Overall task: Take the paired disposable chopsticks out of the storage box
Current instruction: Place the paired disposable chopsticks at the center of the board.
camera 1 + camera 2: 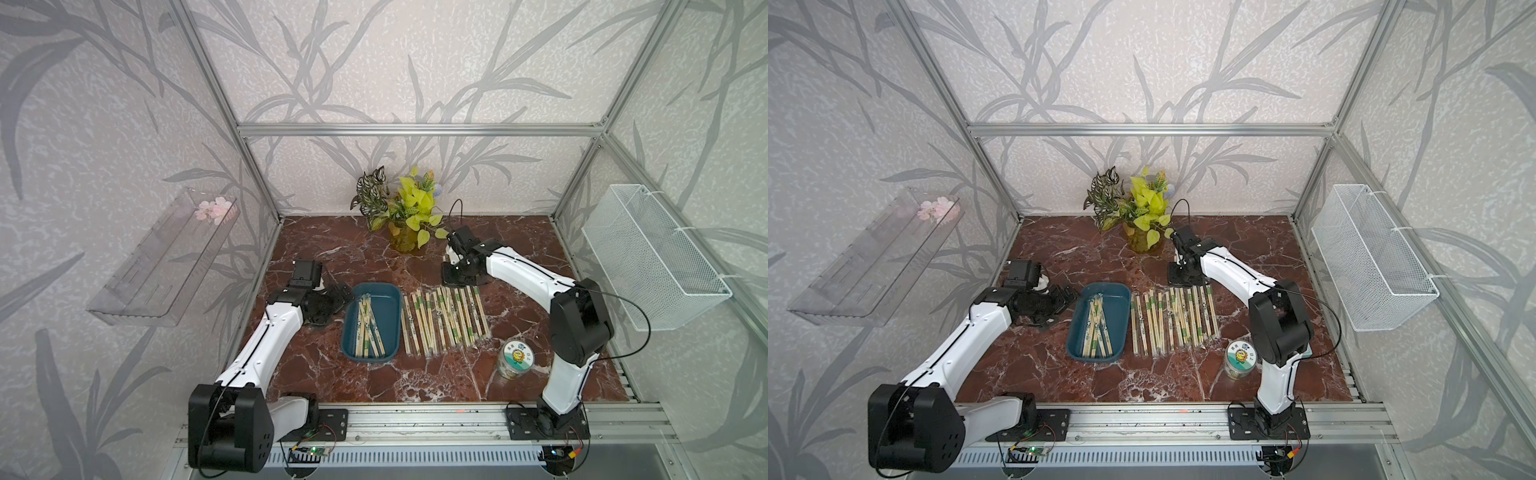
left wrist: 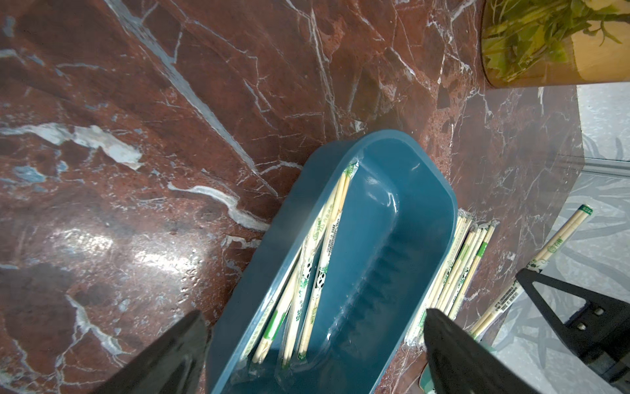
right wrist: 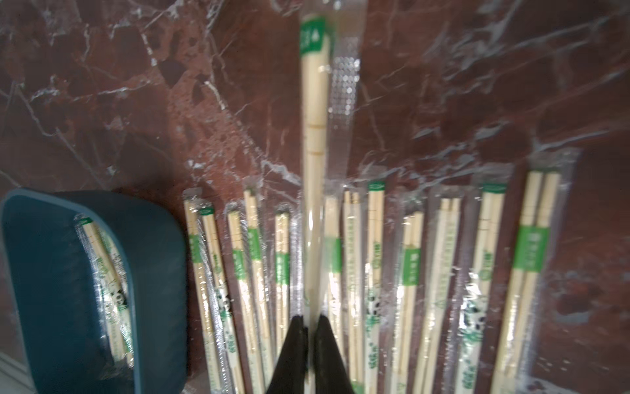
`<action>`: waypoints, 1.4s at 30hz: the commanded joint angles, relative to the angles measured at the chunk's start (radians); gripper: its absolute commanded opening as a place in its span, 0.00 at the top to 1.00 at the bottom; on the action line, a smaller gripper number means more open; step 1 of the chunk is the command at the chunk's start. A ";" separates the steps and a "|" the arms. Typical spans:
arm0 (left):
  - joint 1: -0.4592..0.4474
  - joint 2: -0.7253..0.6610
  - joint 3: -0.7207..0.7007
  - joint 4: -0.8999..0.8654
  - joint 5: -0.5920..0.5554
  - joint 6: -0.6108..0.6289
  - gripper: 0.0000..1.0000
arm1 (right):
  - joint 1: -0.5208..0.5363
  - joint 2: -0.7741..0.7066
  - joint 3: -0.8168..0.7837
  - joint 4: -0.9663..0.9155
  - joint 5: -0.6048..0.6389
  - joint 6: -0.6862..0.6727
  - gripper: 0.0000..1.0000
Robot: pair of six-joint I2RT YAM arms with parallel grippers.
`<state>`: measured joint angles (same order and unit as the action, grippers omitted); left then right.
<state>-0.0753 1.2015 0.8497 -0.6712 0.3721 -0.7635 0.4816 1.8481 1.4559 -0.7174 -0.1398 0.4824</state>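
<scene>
The storage box [image 1: 390, 320] [image 1: 1120, 316] is a shallow teal tray left of the table's middle. Several paired disposable chopsticks [image 1: 365, 328] [image 2: 320, 259] lie along its left half. Many more pairs [image 1: 444, 322] [image 3: 409, 273] lie in a row on the table just right of the box. My left gripper [image 1: 340, 297] [image 2: 313, 311] is open at the box's far left corner, its fingers above and just left of it with nothing held. My right gripper [image 1: 456, 281] [image 3: 309, 319] is shut on one sleeved pair [image 3: 315, 102], low over the far end of the row.
A potted plant [image 1: 405, 220] stands at the back centre, close behind the right wrist. A round jar [image 1: 514, 358] sits front right beside the right arm. A white wire basket [image 1: 652, 257] hangs on the right wall. On the left wall is a clear shelf [image 1: 162, 257].
</scene>
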 commanded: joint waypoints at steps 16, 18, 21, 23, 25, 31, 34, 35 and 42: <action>-0.078 0.100 0.077 0.028 -0.044 -0.033 0.00 | -0.190 0.038 -0.058 -0.075 0.246 -0.212 1.00; -0.078 0.106 0.079 0.028 -0.043 -0.033 0.00 | -0.193 0.050 -0.058 -0.083 0.260 -0.222 1.00; -0.080 0.113 0.086 0.028 -0.043 -0.033 0.00 | -0.193 0.066 -0.067 -0.083 0.265 -0.231 1.00; -0.080 0.117 0.089 0.030 -0.044 -0.033 0.00 | -0.193 0.074 -0.073 -0.082 0.263 -0.232 1.00; -0.080 0.120 0.089 0.033 -0.044 -0.033 0.00 | -0.193 0.085 -0.080 -0.084 0.264 -0.234 1.00; -0.081 0.124 0.085 0.036 -0.043 -0.033 0.00 | -0.192 0.107 -0.094 -0.086 0.267 -0.226 1.00; -0.081 0.122 0.083 0.036 -0.044 -0.031 0.00 | -0.193 0.115 -0.103 -0.085 0.266 -0.215 0.99; -0.081 0.122 0.081 0.034 -0.042 -0.031 0.00 | -0.194 0.117 -0.104 -0.085 0.263 -0.212 0.98; -0.081 0.120 0.082 0.027 -0.044 -0.023 0.00 | -0.193 0.105 -0.112 -0.093 0.262 -0.184 0.75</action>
<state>-0.1516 1.3186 0.9138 -0.6376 0.3408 -0.7887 0.2886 1.9568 1.3518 -0.7868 0.1127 0.2783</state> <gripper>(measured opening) 0.996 0.236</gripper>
